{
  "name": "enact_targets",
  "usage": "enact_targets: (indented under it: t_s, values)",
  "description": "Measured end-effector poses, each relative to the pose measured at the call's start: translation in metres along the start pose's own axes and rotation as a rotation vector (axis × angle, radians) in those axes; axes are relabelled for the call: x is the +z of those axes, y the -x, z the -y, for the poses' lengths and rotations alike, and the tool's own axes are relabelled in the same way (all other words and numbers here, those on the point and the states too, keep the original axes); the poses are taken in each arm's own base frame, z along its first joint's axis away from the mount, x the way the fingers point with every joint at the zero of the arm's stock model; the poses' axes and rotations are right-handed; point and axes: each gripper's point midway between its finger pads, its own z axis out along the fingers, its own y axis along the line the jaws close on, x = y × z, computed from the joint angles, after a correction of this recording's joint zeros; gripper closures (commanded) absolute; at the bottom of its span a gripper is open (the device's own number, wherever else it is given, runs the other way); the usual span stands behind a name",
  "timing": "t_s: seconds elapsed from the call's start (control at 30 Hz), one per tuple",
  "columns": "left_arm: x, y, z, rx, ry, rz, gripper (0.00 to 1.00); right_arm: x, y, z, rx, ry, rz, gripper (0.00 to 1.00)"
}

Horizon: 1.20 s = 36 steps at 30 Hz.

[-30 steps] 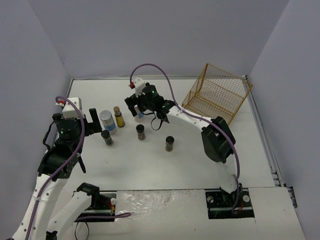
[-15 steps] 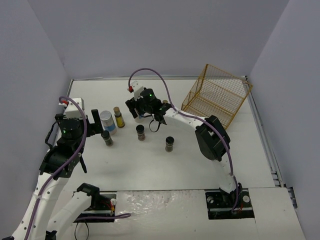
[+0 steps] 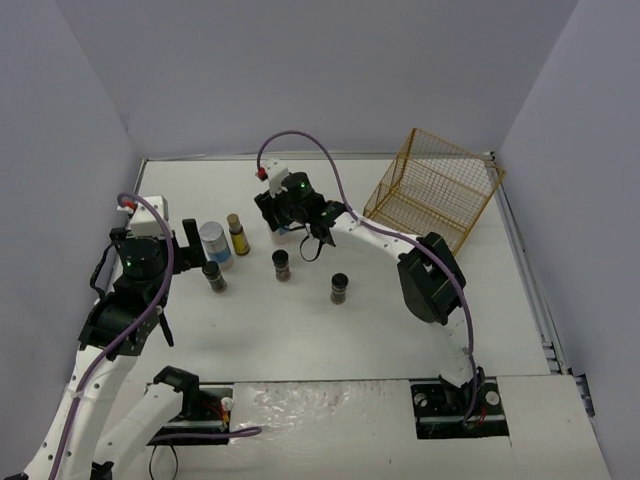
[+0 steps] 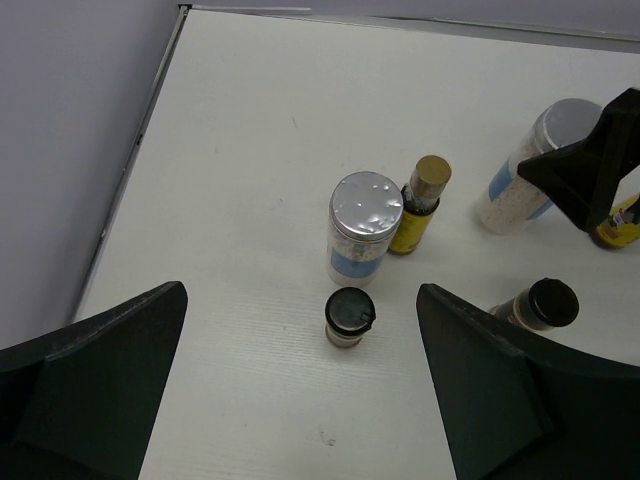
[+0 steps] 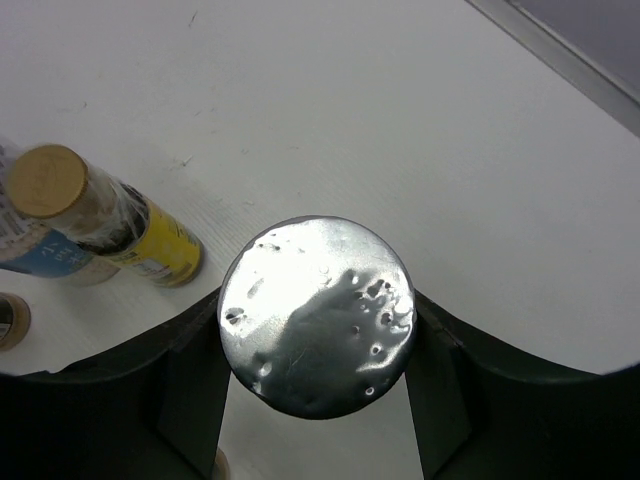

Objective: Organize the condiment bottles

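My right gripper is shut on a pale condiment bottle with a silver lid, one black finger pressing each side of it. That jar stands at the back of the group. A yellow-labelled, brown-capped bottle is just left of it. Further left a second silver-lidded jar stands by that same yellow bottle. Three short black-capped jars stand nearer. My left gripper hangs open above and short of the leftmost black-capped jar, holding nothing.
A gold wire rack sits tilted at the back right of the white table. The table's left edge and the grey wall run close beside my left arm.
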Motion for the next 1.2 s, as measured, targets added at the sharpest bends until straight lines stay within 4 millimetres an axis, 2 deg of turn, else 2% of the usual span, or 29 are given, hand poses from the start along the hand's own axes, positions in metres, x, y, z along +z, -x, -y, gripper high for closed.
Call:
enact_targets:
  t_s: [0.1, 0.17, 0.23, 0.33, 0.37, 0.43, 0.5, 0.57, 0.63, 0.73, 0.83, 0.93, 1.2]
  values:
    - [0.0, 0.0, 0.0, 0.0, 0.0, 0.0, 0.03, -0.024, 0.043, 0.014, -0.015, -0.057, 0.059, 0.96]
    - [0.0, 0.0, 0.0, -0.001, 0.0, 0.0, 0.03, -0.048, 0.086, 0.029, -0.016, -0.115, 0.136, 0.99]
    - [0.0, 0.0, 0.0, -0.002, 0.001, 0.001, 0.03, -0.081, 0.131, 0.053, -0.002, -0.193, 0.23, 1.0]
    - [-0.001, 0.001, -0.001, -0.003, 0.004, 0.004, 0.03, -0.141, 0.184, 0.11, 0.048, -0.359, 0.359, 1.0]
    - [-0.001, 0.001, -0.001, -0.003, 0.006, 0.005, 0.03, -0.165, 0.197, 0.136, 0.073, -0.429, 0.396, 1.0]
    - [-0.001, 0.001, -0.001, -0.003, 0.007, 0.006, 0.03, -0.206, 0.208, 0.187, 0.131, -0.579, 0.448, 1.0]
    - [-0.001, 0.001, -0.001, -0.002, 0.007, 0.007, 0.03, -0.242, 0.205, 0.234, 0.183, -0.728, 0.47, 1.0]
    - [-0.002, 0.001, -0.001, -0.002, 0.006, 0.008, 0.03, -0.269, 0.194, 0.273, 0.236, -0.854, 0.47, 1.0]
    - [-0.002, 0.001, -0.001, -0.002, 0.007, 0.009, 0.03, -0.283, 0.177, 0.301, 0.282, -0.938, 0.45, 1.0]
    - [-0.002, 0.002, -0.001, -0.002, 0.006, 0.01, 0.03, -0.292, 0.145, 0.332, 0.333, -1.025, 0.383, 1.0]
    - [-0.002, 0.002, 0.0, -0.001, 0.006, 0.01, 0.03, -0.293, 0.121, 0.349, 0.37, -1.067, 0.326, 1.0]
    - [-0.003, 0.002, 0.001, 0.0, 0.002, 0.01, 0.03, -0.29, 0.105, 0.354, 0.398, -1.077, 0.287, 1.0]
    - [-0.003, 0.002, 0.001, 0.001, 0.0, 0.01, 0.03, -0.288, 0.087, 0.362, 0.444, -1.091, 0.253, 1.0]
